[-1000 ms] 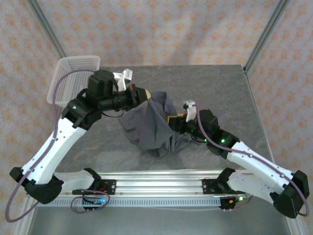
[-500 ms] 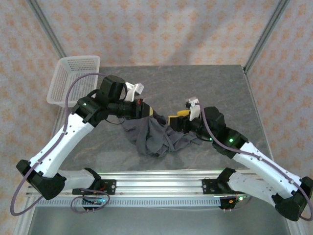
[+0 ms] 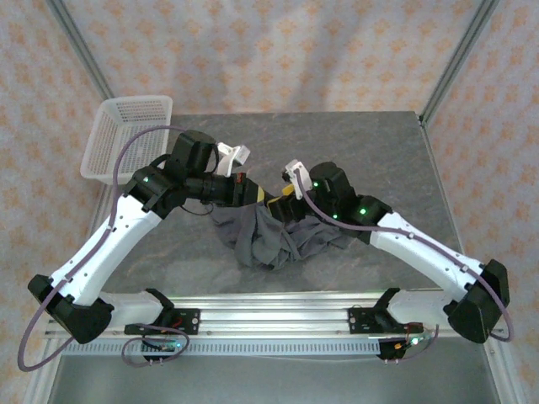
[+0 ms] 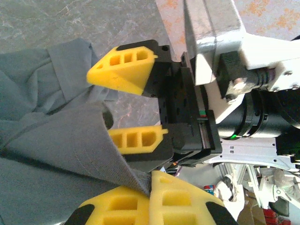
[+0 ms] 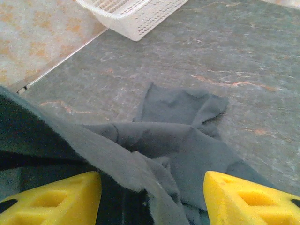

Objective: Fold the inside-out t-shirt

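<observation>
Pinching a raised edge of the crumpled t-shirt [image 3: 269, 238], left gripper [image 4: 149, 190] sits clamped tight while right gripper [image 5: 152, 187], jaws parted, straddles a fold just beside it.

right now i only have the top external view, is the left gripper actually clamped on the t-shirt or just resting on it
Observer: Clamped. In the left wrist view the left gripper is shut, with a fold of the t-shirt pinched between its yellow fingers.
Operator: ok and the right gripper, has it got cloth
Observer: No. In the right wrist view the right gripper is open. Its fingers stand well apart, and t-shirt fabric lies loose between them.
Operator: how close are the two grippers
Observer: Close. In the left wrist view the right gripper's lower finger sits right by the left gripper's fingers, with the t-shirt's edge running between them.
</observation>
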You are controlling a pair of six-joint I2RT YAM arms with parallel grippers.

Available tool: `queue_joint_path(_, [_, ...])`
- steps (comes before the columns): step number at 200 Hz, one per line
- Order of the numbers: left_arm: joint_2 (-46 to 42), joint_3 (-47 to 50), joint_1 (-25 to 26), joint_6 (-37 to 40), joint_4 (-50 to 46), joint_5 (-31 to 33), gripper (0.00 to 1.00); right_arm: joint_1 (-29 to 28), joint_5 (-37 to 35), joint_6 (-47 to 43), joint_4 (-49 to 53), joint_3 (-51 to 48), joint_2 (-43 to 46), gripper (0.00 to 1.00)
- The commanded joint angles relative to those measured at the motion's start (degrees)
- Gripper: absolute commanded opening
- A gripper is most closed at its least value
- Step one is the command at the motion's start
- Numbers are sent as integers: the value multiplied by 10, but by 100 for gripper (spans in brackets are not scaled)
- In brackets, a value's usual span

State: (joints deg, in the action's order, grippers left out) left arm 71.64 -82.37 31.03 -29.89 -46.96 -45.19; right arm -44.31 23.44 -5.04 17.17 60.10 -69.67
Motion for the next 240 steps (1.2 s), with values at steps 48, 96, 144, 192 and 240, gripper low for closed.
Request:
queue_joint_path(48, [-18, -74, -83, 102, -200, 174, 0, 50, 11, 145, 37, 97, 14, 0])
queue_joint_path(96, [16, -42, -147, 117, -181, 184, 0, 77, 60, 251, 68, 105, 113, 0])
queue_joint_path(144, [81, -85, -149, 164, -152, 254, 28, 110, -20, 315, 107, 127, 133, 0])
queue_joint_path(192, [71, -33, -142, 117, -15, 100, 54, 138, -138, 419, 178, 119, 126, 0])
queue_joint_path(240, [65, 84, -28, 59, 114, 76, 60, 168, -58, 400, 111, 42, 155, 0])
